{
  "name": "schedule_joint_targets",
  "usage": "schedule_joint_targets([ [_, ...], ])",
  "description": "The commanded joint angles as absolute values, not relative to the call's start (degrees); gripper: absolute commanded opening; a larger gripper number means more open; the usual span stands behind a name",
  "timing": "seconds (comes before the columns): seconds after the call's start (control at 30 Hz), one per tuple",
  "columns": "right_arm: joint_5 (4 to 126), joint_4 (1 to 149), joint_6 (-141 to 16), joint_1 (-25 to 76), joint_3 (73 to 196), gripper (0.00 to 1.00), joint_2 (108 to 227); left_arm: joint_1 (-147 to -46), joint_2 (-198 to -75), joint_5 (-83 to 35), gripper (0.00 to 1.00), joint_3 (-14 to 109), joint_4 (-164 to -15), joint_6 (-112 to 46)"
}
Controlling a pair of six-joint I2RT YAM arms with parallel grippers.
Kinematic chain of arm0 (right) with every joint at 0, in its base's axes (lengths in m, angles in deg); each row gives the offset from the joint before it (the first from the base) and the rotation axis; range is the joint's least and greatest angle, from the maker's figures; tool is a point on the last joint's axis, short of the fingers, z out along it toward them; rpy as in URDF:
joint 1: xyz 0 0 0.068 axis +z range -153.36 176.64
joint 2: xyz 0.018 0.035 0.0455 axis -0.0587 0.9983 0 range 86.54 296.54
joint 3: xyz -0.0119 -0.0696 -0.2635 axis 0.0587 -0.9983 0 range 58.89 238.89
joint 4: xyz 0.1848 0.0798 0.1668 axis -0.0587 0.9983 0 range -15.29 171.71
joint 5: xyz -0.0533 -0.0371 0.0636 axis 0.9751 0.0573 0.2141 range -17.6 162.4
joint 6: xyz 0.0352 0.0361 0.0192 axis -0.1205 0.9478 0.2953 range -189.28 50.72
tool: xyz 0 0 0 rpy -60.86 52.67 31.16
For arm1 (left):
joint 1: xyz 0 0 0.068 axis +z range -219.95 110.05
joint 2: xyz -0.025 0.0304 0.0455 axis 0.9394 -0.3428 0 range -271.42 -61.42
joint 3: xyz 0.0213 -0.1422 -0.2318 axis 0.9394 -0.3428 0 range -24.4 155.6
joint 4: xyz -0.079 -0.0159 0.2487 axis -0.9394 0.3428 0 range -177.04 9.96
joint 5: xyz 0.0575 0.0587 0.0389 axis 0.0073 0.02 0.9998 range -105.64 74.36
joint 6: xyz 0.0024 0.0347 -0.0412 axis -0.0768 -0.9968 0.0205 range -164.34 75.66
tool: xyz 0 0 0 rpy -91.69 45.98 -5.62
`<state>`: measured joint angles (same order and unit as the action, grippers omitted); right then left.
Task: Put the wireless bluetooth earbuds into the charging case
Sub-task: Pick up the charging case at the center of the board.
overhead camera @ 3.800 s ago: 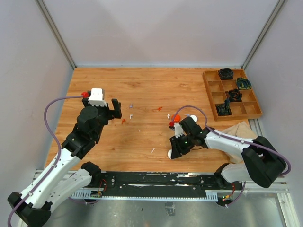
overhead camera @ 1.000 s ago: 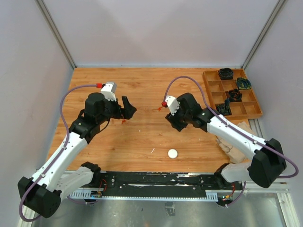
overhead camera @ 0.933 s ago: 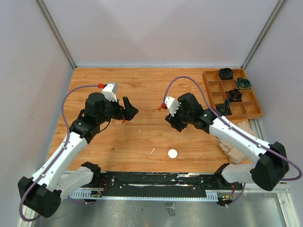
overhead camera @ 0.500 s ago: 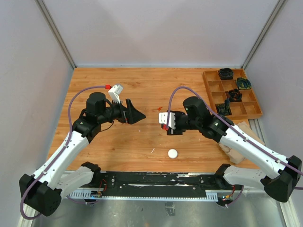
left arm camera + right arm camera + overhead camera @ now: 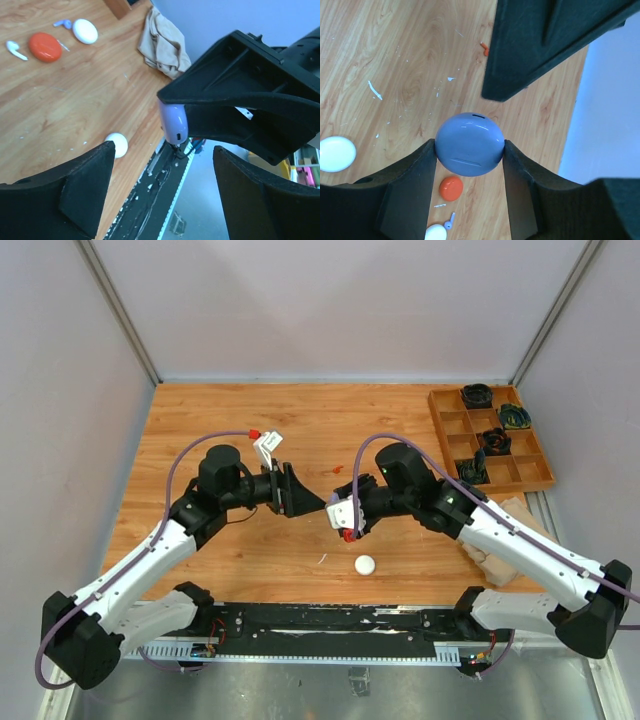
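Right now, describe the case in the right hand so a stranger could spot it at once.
Over the middle of the table, find the right hand. It pinches the case, a smooth round pebble. It alone is lilac-blue and lifted; the white pucks and orange puck lie on the wood.

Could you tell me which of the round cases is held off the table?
The pale purple case, clamped in the right hand; the orange-red case and both white cases lie on the table.
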<state>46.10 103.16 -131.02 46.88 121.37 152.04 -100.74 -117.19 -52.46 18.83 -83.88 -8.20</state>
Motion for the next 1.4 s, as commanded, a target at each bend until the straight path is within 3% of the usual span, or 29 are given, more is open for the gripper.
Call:
schedule_joint_targets([
  [0.0, 46.53, 104.93, -135.74, 48.22, 124.21, 0.32, 153.51, -103.44, -118.03, -53.44, 0.82, 17.25, -89.32, -5.35],
  [0.27, 46.62, 104.86, -135.82, 48.74, 125.21, 0.33, 155.08, -106.04, -119.77, -50.72, 0.69, 15.81, -92.89, -2.98],
  [0.5, 47.20, 104.85, -135.69, 49.01, 125.22, 0.34, 155.99, -106.99, -121.20, -48.15, 0.48, 15.53, -94.56, -1.79],
  [0.93, 48.81, 104.35, -134.58, 49.55, 126.35, 0.35, 158.17, -108.40, -122.85, -46.16, 0.31, 15.21, -95.26, -1.54],
  [1.07, 49.77, 103.63, -134.29, 49.56, 125.92, 0.46, 157.90, -108.45, -122.76, -45.55, 0.11, 14.56, -95.89, -1.92],
  [1.17, 51.54, 103.59, -133.99, 49.57, 125.19, 0.56, 156.83, -108.45, -121.27, -43.39, 0.02, 13.29, -96.90, -2.95],
  [1.37, 54.19, 102.66, -128.68, 49.14, 124.74, 0.65, 154.97, -108.45, -117.77, -39.09, 0.00, 9.05, -102.38, -3.83],
])
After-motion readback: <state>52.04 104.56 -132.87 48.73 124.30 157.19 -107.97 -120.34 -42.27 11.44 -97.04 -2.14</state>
